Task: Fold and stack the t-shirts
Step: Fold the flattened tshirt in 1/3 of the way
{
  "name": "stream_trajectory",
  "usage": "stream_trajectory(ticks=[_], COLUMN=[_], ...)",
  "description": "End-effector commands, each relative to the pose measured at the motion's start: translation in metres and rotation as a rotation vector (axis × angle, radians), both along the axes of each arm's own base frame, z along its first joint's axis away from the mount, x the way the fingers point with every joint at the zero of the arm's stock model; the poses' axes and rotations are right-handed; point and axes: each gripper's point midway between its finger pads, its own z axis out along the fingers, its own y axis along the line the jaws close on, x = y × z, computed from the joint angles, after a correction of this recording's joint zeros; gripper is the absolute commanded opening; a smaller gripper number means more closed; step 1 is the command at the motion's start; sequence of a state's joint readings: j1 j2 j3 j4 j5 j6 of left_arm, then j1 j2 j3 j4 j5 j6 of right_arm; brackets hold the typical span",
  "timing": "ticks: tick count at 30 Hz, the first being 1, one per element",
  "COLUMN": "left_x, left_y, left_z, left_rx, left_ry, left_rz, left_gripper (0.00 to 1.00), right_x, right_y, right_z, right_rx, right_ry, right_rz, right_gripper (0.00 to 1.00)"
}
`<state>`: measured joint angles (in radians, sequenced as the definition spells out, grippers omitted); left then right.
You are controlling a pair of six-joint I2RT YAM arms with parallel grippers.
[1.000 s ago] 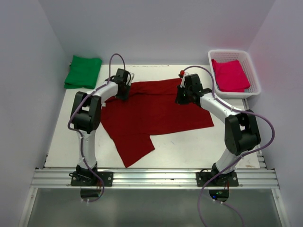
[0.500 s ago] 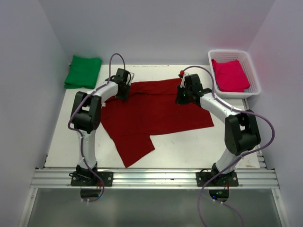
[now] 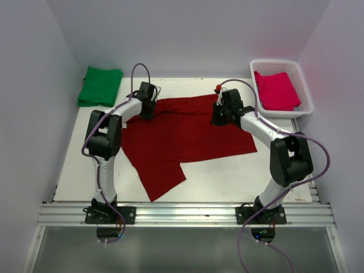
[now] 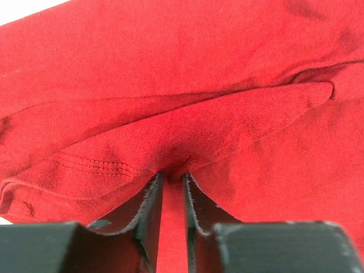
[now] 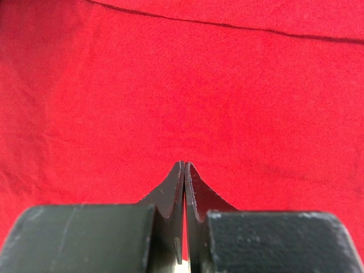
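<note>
Top external view: the dark red t-shirt (image 3: pixel 187 136) lies spread on the desk (image 3: pixel 227 176), its far edge spanning the two arms and its bulk extending toward the bases, skewed to the near left. The left pincer (image 3: pixel 149 115) sits on the far-left corner, closing on a raised pleat of cloth. The right pincer (image 3: pixel 218 119) is over the far-right part, fingers together above the fabric; whether cloth is caught cannot be told. The likely next fold draws this edge toward the bases.
</note>
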<state>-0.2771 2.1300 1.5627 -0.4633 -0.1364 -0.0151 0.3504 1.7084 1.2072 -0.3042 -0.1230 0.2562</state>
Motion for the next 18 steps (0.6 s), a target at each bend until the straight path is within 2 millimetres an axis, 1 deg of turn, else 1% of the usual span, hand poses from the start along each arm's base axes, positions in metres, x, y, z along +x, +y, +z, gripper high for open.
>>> stream_trajectory(ticks=[1,3,5,8,9,11,15,16,17,18], left_x=[0.015,0.016,0.019,0.018,0.017,0.017,0.014,0.012,0.01,0.006], left_y=[-0.007,-0.008,-0.01,-0.009,-0.01,-0.009,-0.01,-0.012,-0.013,-0.015], left_z=[0.005,0.008,0.014,0.014,0.014,0.015,0.027,0.031,0.041,0.043], left_rx=[-0.023,-0.029,-0.041,-0.041,-0.042,-0.043,-0.052,-0.05,-0.049,-0.046], left_ry=[-0.058,-0.067,-0.091,-0.094,-0.094,-0.096,-0.106,-0.111,-0.126,-0.125], left_rz=[-0.013,-0.013,-0.017,-0.018,-0.019,-0.015,-0.01,-0.011,-0.006,-0.01], left_gripper=[0.22,0.17,0.15,0.12,0.07,0.0,0.0,0.0,0.0,0.0], right_x=[0.002,0.002,0.001,0.002,0.002,0.001,0.002,0.001,0.001,0.001], right_y=[0.0,0.0,0.001,0.002,0.001,0.001,0.001,0.001,0.001,0.001], right_z=[0.006,0.006,0.005,0.006,0.006,0.006,0.005,0.005,0.004,0.005], right_rx=[0.0,0.002,0.003,0.005,0.004,0.005,0.004,0.004,0.004,0.004], right_ry=[-0.015,-0.013,-0.011,-0.014,-0.012,-0.014,-0.012,-0.012,-0.011,-0.012], right_rz=[0.015,0.017,0.018,0.02,0.019,0.02,0.019,0.02,0.02,0.02], right_gripper=[0.0,0.0,0.0,0.0,0.0,0.0,0.0,0.0,0.0,0.0])
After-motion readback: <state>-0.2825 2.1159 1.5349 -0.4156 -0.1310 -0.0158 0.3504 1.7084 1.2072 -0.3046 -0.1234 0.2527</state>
